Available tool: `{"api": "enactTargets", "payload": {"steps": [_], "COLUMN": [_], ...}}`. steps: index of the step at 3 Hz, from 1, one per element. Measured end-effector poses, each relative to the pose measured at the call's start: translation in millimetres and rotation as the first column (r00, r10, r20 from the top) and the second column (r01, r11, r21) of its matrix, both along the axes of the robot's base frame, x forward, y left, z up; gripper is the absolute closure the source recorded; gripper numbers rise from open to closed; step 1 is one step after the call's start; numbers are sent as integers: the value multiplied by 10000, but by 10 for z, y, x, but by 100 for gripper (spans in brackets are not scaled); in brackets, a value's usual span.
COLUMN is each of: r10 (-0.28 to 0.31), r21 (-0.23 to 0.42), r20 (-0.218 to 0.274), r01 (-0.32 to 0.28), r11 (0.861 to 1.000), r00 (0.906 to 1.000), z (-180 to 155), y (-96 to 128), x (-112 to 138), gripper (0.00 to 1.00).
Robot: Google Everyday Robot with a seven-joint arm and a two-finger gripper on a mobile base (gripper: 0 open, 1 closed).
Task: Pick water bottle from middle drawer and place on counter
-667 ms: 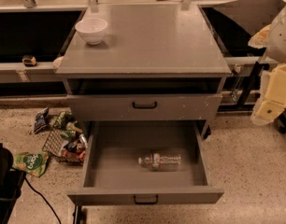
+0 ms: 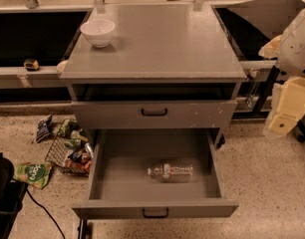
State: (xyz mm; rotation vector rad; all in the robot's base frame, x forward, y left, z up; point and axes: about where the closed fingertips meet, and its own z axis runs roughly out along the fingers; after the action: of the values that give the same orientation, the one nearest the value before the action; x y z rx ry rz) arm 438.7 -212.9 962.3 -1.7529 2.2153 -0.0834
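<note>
While the water bottle [image 2: 170,172] lay on its side in the open middle drawer [image 2: 155,210], cap pointing left, we logged the claw [image 2: 287,111] at the right edge, beside the counter [image 2: 157,49] and well apart from the bottle. It was open. No grasp yet.

Risks as we judged them:
- The round ribbed bottle could roll if nudged off-centre.
- The arm could clip the upper drawer front [image 2: 154,112] on the reach in.
- A careless placement could knock the white bowl [image 2: 97,32].
</note>
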Motion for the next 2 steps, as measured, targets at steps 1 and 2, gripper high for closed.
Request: {"api": "enactTargets", "payload": {"steps": [1,2], "r10": [1176,2542], "r21": [425,1315], "r20": [-150,-427], "r01": [-1169,-2468], "r11": [9922,9601], "r00": [9929,9662], "z": [-454,-1190], "y": [228,462], "x": [-51,-106], "gripper": [0,0]}}
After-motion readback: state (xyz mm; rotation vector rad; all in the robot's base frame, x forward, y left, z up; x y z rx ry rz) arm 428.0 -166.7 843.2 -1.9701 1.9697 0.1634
